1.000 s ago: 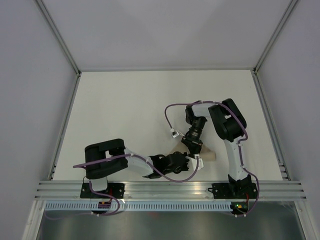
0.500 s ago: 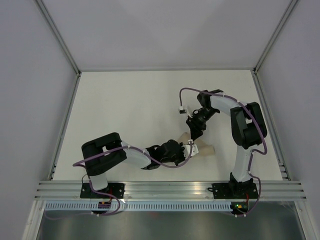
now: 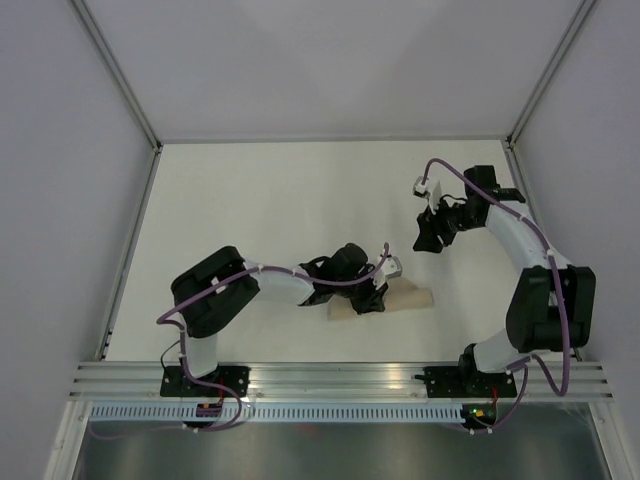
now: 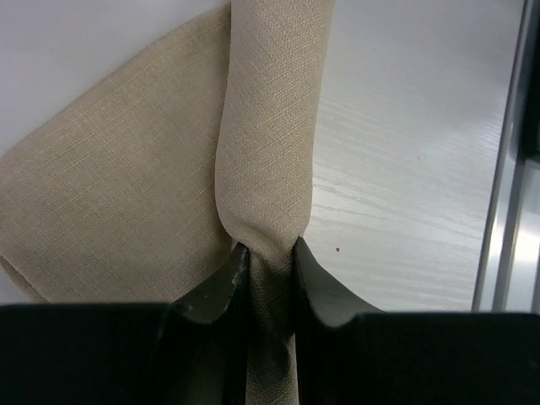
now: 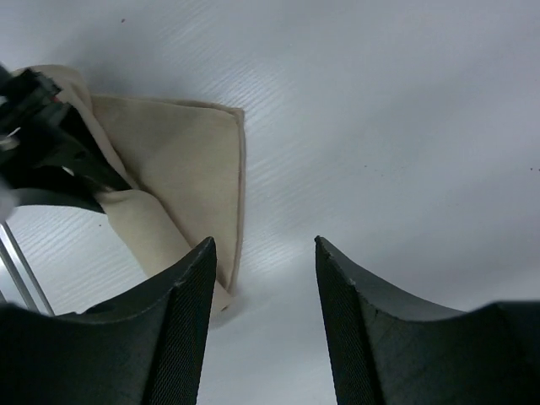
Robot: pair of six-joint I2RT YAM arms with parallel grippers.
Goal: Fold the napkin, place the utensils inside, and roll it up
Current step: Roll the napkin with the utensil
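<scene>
- Left wrist view: nearest the camera, the left gripper (image 4: 266, 253) is being shown with its dark fingers (image 4: 211, 291) drawn close together on the napkin (image 4: 270, 126), the rolled part of which is being pinched near its middle between them.
- Beside the roll, a flat flap of the same tan cloth is lying spread on the table (image 4: 405, 169). The rolling is therefore being judged as unfinished.
- Top external view: the napkin (image 3: 412, 297) is being held near the front edge of the table (image 3: 250, 200), roughly between the two arm bases, with the left gripper (image 3: 372, 298) over its left portion.
- The utensils are not being seen in any view. Whether they are being enclosed in the roll cannot be told.
- Farther back and to the right, the right gripper (image 3: 428, 240) is being held well apart from the cloth. In the right wrist view, the right gripper (image 5: 263, 245) is being shown with its jaws wide apart and nothing between them, and the napkin (image 5: 177, 160) is lying beyond.
- Risk: the roll is being gripped near its middle only, so its free ends could be loosened or twisted if it is pulled.
- Risk: if the pinch is released early, the roll could be sprung open, and any cutlery inside could be let slip out.
</scene>
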